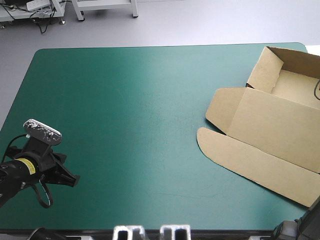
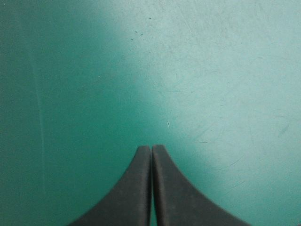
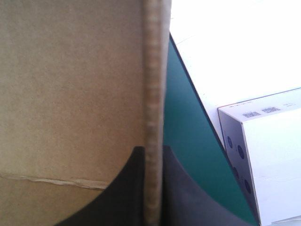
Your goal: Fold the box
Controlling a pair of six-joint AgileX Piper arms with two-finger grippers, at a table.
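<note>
The brown box (image 1: 270,130) lies at the table's right side. Its far part has walls raised into an open tray, and the lid with a rounded flap lies flat toward the front. My left gripper (image 1: 75,181) hovers near the front left corner, far from the box. In the left wrist view it (image 2: 151,148) is shut, with only bare teal-green cover ahead. My right gripper (image 3: 153,150) is outside the high view. In its own view it is shut on the upright edge of a board wall (image 3: 153,70), with brown board (image 3: 70,84) to one side.
The teal-green cover (image 1: 125,100) stretches bare from the left gripper to the box. Beyond the table's edge (image 3: 188,80), past the right gripper, stands a white carton (image 3: 263,155) with blue dots on its side.
</note>
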